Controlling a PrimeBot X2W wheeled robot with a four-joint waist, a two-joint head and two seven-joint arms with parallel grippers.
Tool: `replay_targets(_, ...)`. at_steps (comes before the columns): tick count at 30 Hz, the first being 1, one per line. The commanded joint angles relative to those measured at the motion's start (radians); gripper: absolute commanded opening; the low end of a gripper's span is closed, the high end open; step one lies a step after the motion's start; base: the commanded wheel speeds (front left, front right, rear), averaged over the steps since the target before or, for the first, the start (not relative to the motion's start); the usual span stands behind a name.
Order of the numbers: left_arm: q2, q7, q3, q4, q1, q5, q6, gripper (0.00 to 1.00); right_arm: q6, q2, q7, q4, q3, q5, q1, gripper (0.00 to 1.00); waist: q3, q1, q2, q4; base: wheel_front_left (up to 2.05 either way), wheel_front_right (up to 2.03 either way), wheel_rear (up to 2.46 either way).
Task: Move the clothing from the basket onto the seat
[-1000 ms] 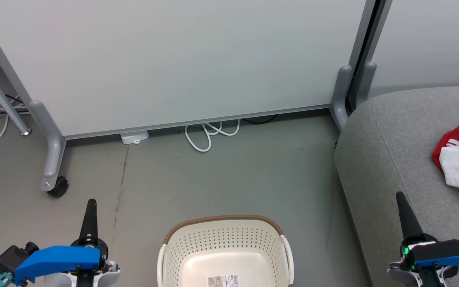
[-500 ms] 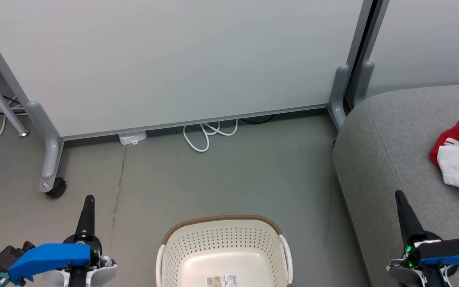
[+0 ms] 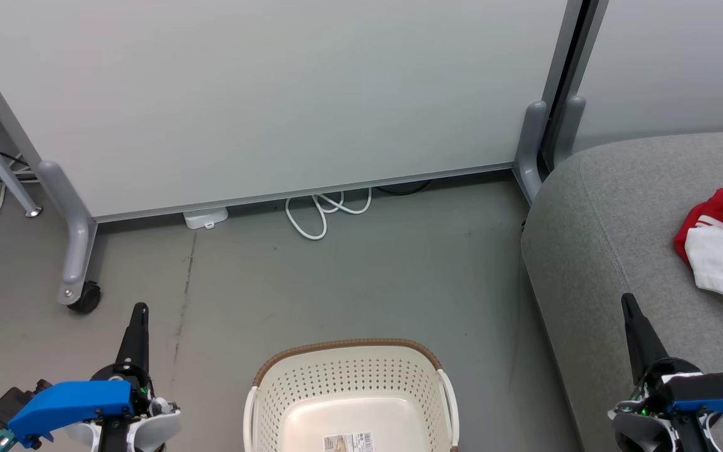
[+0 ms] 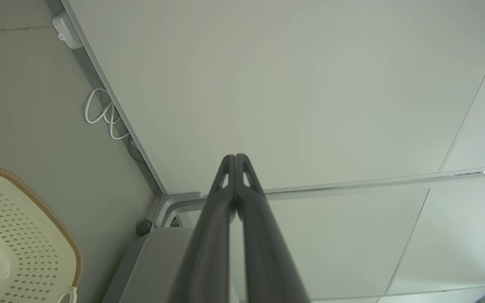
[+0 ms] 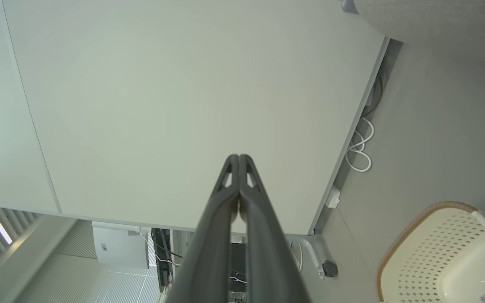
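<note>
- The left gripper (image 3: pixel 140 309), at the lower left of the head view, has its fingers pressed together and holds nothing, over the floor (image 3: pixel 361 276).
- The right gripper (image 3: pixel 626 300), at the lower right, is likewise closed and empty, seen against the seat (image 3: pixel 600 213).
- The clothing (image 3: pixel 722 248), a red and white heap, lies on the seat at the right edge, cut off by the frame.
- The basket (image 3: pixel 349 344) stands on the floor at bottom centre, between the grippers, with a label (image 3: pixel 350 442) on its bottom.
- A white cable (image 3: pixel 311 220) loops beneath the panel (image 3: pixel 273 94) at top.
</note>
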State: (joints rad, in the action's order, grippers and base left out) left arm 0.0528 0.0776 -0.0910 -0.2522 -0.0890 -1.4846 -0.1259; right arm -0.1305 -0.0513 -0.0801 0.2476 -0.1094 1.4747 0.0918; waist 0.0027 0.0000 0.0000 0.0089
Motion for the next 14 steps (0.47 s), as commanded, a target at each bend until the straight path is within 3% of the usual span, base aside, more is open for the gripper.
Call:
replay_targets(1, 0.003, 0.005, -0.009, 0.007, -0.018, -0.018, -0.007, 0.0, 0.0, 0.001, -0.007, -0.005, -0.003, 0.02, 0.015, 0.0, 0.0, 0.0, 0.0, -0.001, 0.0, 0.0, 0.0)
replay_targets(14, 0.002, 0.03, -0.018, 0.009, -0.023, -0.107, -0.008, 0.0, 0.0, 0.002, -0.03, -0.004, -0.005, 0.113, 0.021, 0.0, 0.0, 0.0, 0.0, -0.007, 0.0, 0.0, 0.0)
